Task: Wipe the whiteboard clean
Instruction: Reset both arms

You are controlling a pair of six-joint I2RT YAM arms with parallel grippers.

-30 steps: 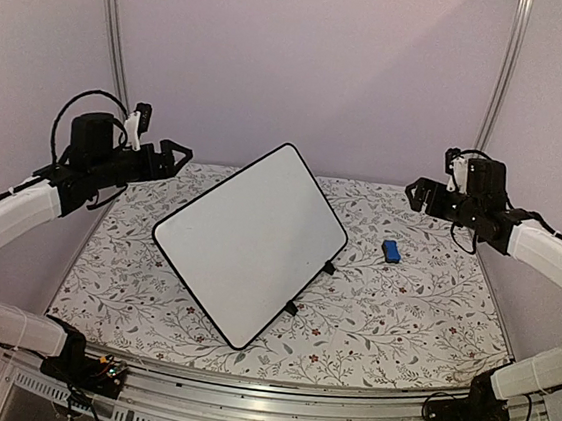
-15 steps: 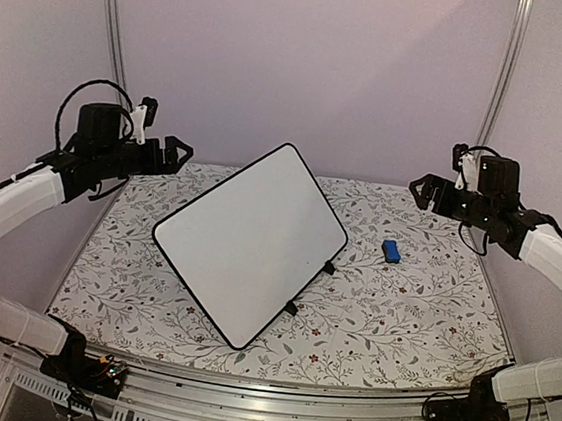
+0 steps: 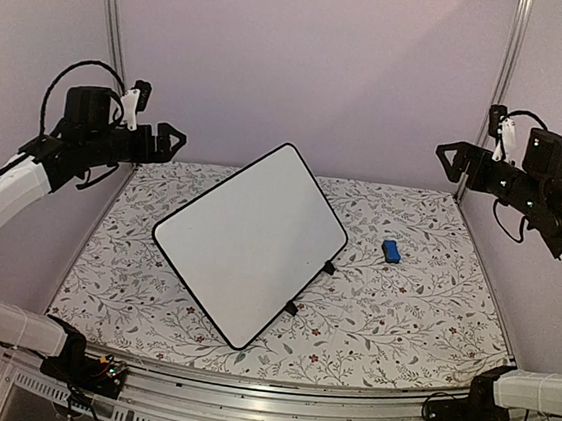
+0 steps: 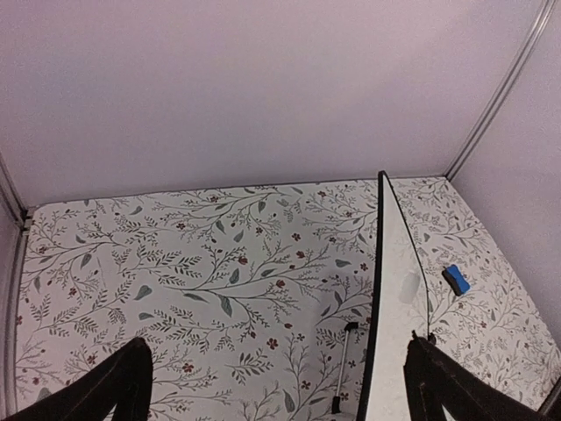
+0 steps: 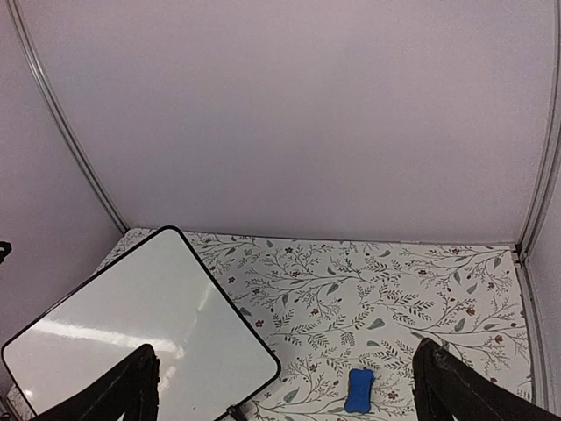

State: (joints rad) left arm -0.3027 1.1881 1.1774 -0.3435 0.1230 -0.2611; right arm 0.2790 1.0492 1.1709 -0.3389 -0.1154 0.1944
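Note:
The whiteboard [image 3: 250,240] stands tilted in the middle of the table, blank white with a thin black rim and small black clip feet. It shows edge-on in the left wrist view [image 4: 386,307] and face-on in the right wrist view [image 5: 140,333]. A small blue eraser [image 3: 391,250] lies on the table to its right and also shows in the right wrist view [image 5: 360,389]. My left gripper [image 3: 168,138] is open and empty, high at the back left. My right gripper [image 3: 451,158] is open and empty, high at the back right.
The table [image 3: 411,315] has a floral-patterned cover. Plain walls and metal frame posts [image 3: 111,22] enclose the back and sides.
Both arms have risen and drawn outward toward the side walls. The whiteboard and eraser have not moved.

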